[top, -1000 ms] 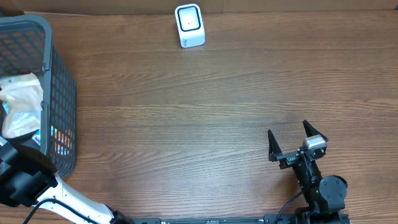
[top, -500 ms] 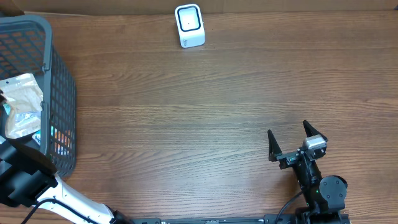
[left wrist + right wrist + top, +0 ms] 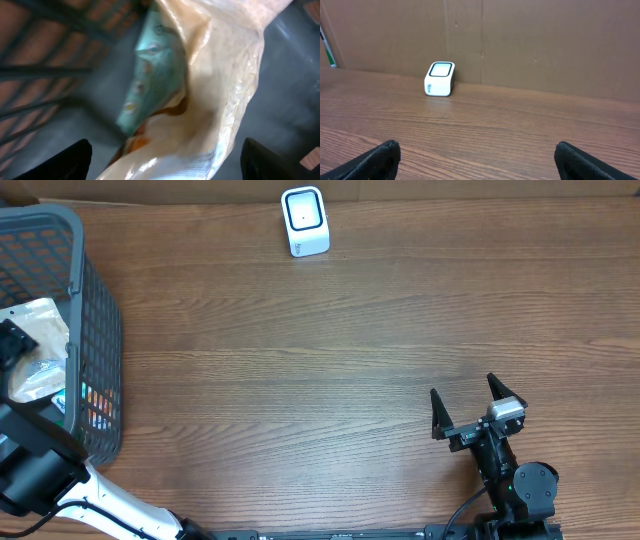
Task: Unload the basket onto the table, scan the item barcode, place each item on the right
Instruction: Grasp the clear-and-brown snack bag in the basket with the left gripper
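The item is a crinkled cream plastic bag (image 3: 42, 352) with a teal pack beneath it. It lies in the grey mesh basket (image 3: 98, 330) at the table's left edge. My left gripper (image 3: 10, 340) reaches into the basket over the bag. In the left wrist view its gripper (image 3: 162, 162) stands open, with the bag (image 3: 220, 85) between the fingers and a gap on each side. The white barcode scanner (image 3: 304, 220) stands at the far edge of the table. My right gripper (image 3: 462, 386) is open and empty near the front right, and faces the scanner (image 3: 440, 78).
Other colourful packs (image 3: 88, 396) show through the basket's mesh wall (image 3: 45, 60). A brown cardboard wall (image 3: 545, 40) runs behind the scanner. Bare wooden tabletop (image 3: 330, 360) lies between basket, scanner and right arm.
My left gripper has opened and come down over the bag in the basket. The right arm has not moved.
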{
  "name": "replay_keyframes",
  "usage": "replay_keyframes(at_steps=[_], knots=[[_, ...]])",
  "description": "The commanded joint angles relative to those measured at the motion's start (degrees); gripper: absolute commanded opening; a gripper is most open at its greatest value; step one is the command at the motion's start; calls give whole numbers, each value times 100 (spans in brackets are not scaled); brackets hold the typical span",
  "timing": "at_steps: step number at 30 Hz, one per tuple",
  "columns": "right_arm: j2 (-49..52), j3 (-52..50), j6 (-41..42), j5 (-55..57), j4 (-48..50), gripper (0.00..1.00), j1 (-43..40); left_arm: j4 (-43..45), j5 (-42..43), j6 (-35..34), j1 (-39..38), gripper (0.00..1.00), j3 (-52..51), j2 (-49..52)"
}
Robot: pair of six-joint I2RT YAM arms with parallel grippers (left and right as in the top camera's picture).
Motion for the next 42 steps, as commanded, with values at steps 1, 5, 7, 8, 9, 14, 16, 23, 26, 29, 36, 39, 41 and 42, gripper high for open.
replay_keyframes(at_steps=[1, 5, 7, 8, 9, 14, 16, 23, 26, 29, 36, 39, 41, 42], knots=[[-57, -61, 24, 79, 20, 100, -15, 354, 446, 129, -22, 78, -507, -74], [-57, -61, 24, 79, 20, 100, -15, 896, 476, 127, -22, 79, -1067, -74], [-57, -61, 24, 79, 20, 100, -15, 1141, 592, 131, -22, 78, -1270, -74], [-57, -61, 24, 76, 20, 100, -15, 1268, 649, 129, -24, 77, -1351, -74], [-57, -61, 24, 79, 20, 100, -15, 1379, 741, 131, -33, 75, -1416, -74], [-57, -61, 24, 79, 20, 100, -15, 1742, 990, 125, -83, 36, -1567, -74], [-57, -61, 24, 79, 20, 100, -15, 1818, 990, 122, -120, 11, -1565, -76], [-57, -61, 24, 79, 20, 100, -15, 1744, 1080, 107, -125, 4, -1502, -87], [-57, -61, 24, 79, 20, 100, -15, 1552, 1167, 107, -125, 4, -1329, -116], [-57, -61, 24, 79, 20, 100, -15, 1231, 1449, 105, -125, 4, -940, -170], [-57, -61, 24, 79, 20, 100, -15, 9, 1976, -448, -125, 4, 750, -256], [-57, -61, 24, 79, 20, 100, -15, -680, 1989, -577, -125, 4, 1628, -264], [-57, -61, 24, 79, 20, 100, -15, -1174, 1989, -586, -127, 4, 2282, -267], [-57, -61, 24, 76, 20, 100, -15, -1419, 1989, -586, -127, 4, 2608, -267]])
